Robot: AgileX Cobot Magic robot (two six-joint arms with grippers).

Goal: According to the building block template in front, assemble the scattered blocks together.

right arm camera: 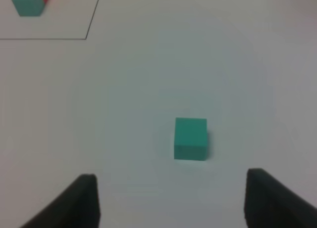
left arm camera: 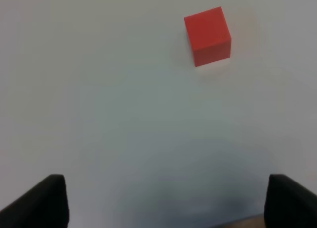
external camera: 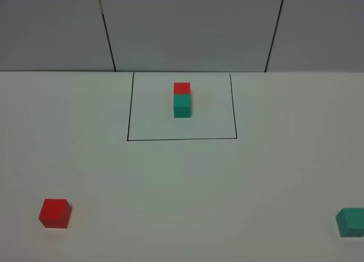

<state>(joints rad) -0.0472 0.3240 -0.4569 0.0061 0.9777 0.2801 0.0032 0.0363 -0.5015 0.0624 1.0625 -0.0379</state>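
Observation:
The building block template (external camera: 182, 99) is a red cube joined to a teal cube inside a black-lined rectangle at the back middle of the table; it also shows in the right wrist view (right arm camera: 30, 1). The loose red cube (external camera: 55, 213) lies at the front left, also in the left wrist view (left arm camera: 208, 36). The loose teal cube (external camera: 351, 222) lies at the front right edge, also in the right wrist view (right arm camera: 190, 139). My left gripper (left arm camera: 166, 201) is open and empty, short of the red cube. My right gripper (right arm camera: 171, 201) is open and empty, short of the teal cube.
The white table (external camera: 182, 182) meets a grey panelled wall (external camera: 187, 29) at the back. The black rectangle line (external camera: 182, 139) marks the template's area.

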